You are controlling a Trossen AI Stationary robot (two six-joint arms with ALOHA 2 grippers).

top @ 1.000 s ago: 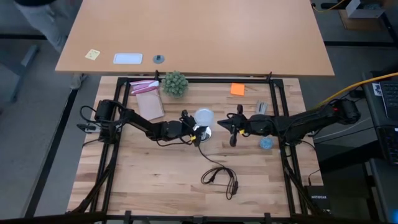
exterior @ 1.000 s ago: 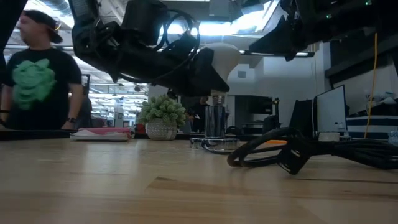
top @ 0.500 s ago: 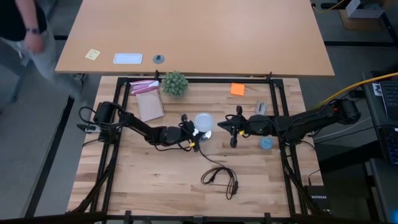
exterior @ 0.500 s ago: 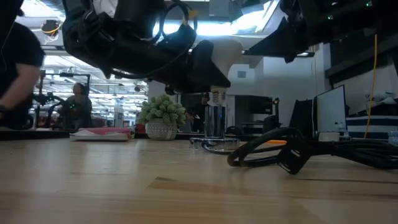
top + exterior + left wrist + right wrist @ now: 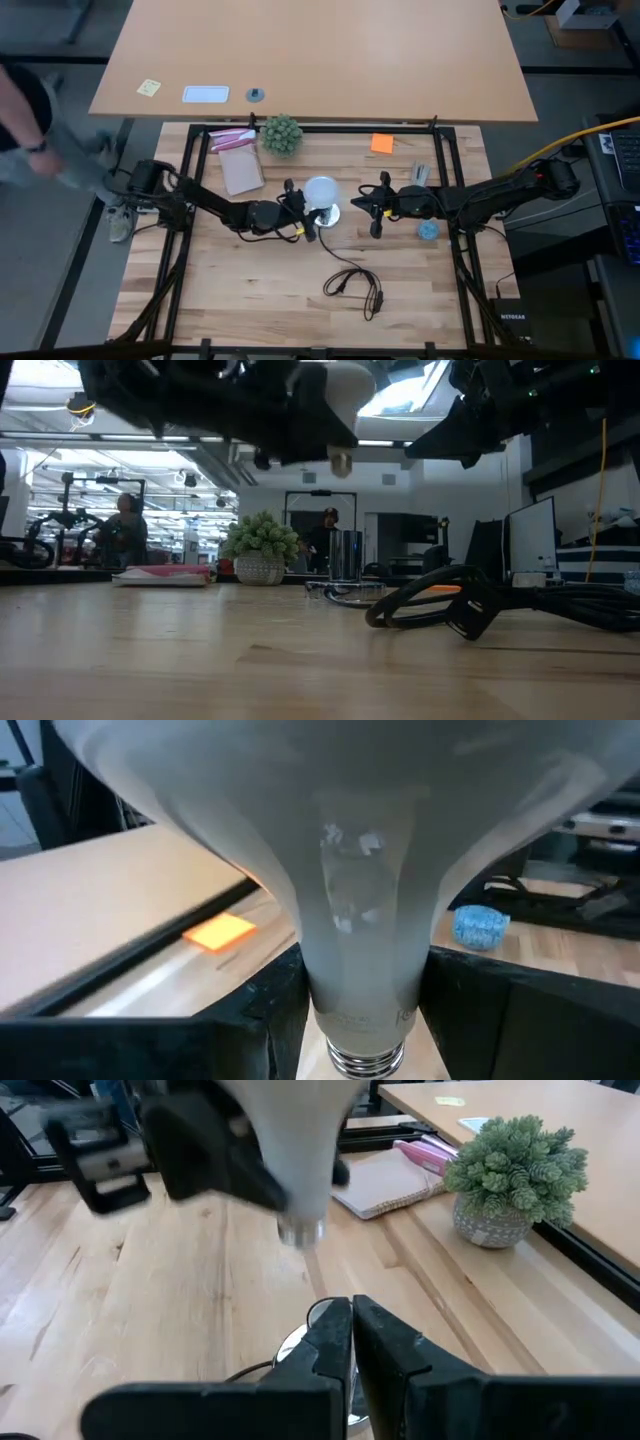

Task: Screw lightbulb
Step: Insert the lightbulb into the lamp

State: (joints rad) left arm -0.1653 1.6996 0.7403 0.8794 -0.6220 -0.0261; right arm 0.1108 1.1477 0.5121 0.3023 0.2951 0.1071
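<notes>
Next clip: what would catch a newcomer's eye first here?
The white lightbulb at mid-table, clamped at its neck by the left gripper and held base-down in the air above the silvery socket. The right gripper sits just beside it, fingers shut. A little green plant stands at the table's far edge.

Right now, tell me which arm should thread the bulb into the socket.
Left. The left gripper already holds the lightbulb, base down, above the socket. The right gripper is shut, empty and off to the side.
</notes>
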